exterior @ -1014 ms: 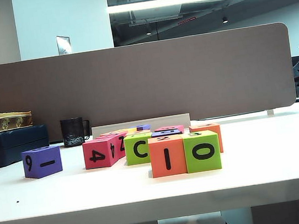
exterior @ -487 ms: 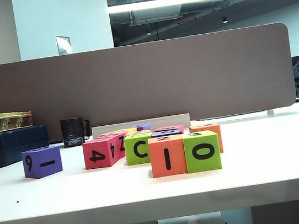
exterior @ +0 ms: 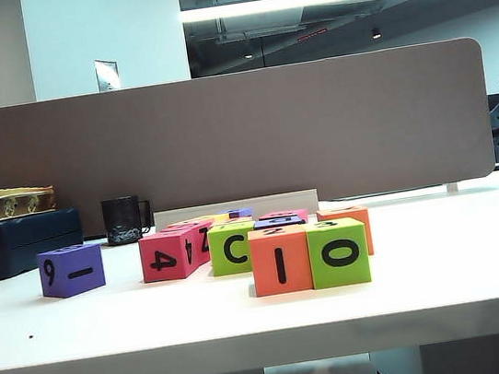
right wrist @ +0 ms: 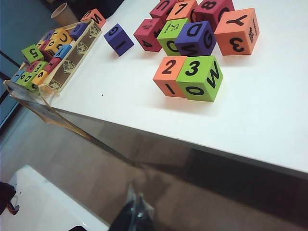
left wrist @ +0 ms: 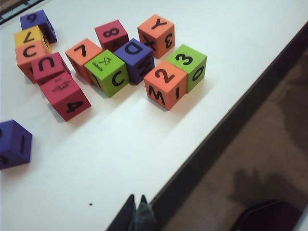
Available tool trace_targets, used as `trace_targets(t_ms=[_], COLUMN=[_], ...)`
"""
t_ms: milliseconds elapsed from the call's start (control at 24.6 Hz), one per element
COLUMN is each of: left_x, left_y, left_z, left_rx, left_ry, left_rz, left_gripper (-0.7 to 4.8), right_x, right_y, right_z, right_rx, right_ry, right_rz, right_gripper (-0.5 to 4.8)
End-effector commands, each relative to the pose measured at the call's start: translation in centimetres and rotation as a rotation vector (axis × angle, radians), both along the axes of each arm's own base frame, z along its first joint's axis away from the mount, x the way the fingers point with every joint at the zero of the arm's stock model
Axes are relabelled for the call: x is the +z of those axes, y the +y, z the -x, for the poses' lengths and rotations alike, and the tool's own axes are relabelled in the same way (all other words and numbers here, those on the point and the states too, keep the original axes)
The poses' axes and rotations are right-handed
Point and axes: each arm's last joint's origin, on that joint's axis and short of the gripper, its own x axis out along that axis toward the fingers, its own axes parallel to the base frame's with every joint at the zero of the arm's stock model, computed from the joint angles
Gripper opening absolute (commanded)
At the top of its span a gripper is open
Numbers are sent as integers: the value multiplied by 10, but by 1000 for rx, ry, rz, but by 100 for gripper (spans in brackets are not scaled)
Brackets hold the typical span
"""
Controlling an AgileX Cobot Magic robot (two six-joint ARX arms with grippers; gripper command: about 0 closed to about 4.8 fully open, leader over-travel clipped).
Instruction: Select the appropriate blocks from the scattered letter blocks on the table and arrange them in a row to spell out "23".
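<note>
On the white worktop (exterior: 447, 271) we see orange "2" (left wrist: 165, 77) touching green "3" (left wrist: 185, 59): spelled. Both end effectors, left (left wrist: 137, 211) and right (right wrist: 134, 209), hang clenched, empty, off its edge.

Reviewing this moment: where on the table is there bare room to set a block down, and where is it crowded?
Bare: the table right of the lime-green 3 block, and the front strip between the purple block and the orange 2 block. Crowded: the cluster behind the pair, around the lime-green C block. Left gripper and right gripper, both shut, hang off the front edge.

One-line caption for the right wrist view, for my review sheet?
Orange block topped "2" and lime-green block topped "3" touch in a row on the white table; shut right gripper hangs off its edge.
</note>
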Motion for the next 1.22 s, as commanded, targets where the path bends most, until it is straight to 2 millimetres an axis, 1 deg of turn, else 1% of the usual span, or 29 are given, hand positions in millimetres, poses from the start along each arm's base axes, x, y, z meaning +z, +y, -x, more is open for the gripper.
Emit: trace_targets(t_ms=[41,81,122,203,243,284,325,446,487,527,649,690,852,1095,1217], left_x=[4,1,-7,-19,-30,-38,-50,-71,-84,-91,-104,-111,-125,-143,-151], left_y=[6,11,17,25,32,35,40,46,49,50,53,53,55,59,59], left_z=[-1,-4,-9,-12,-12,-11,-11,-10,-9,-9,-9,-8,-7,-4,-3], left_rx=[48,96,163,258,331,370,419,485,516,531,558,565,610,777,788], left_ry=[-100,-147,-207,-259,-311,-341,-384,-422,-432,-438,-457,-473,-473,-339,-262], left_rz=[-14,34,106,184,236,265,301,336,361,378,416,428,422,326,294], left_gripper=[-6,-6,-6,-6,-6,-6,-6,-6,-6,-6,-6,-6,-6,-6,-6], right_x=[1,1,1,1,1,1,1,1,1,1,1,1,1,1,1], right_y=[0,0,0,0,0,0,0,0,0,0,0,0,0,0,0], right_z=[0,0,0,0,0,0,0,0,0,0,0,0,0,0,0], right_rx=[3,3,3,3,3,3,3,3,3,2,1,0,0,0,0], right_ry=[-10,-10,-10,-10,-10,-10,-10,-10,-10,-10,-10,-10,-10,-11,-12], right_rz=[-2,-2,-2,-2,-2,-2,-2,-2,-2,-1,-1,0,0,0,0], right_gripper=[-1,-1,-1,-1,-1,-1,-1,-1,-1,-1,-1,-1,-1,-1,-1])
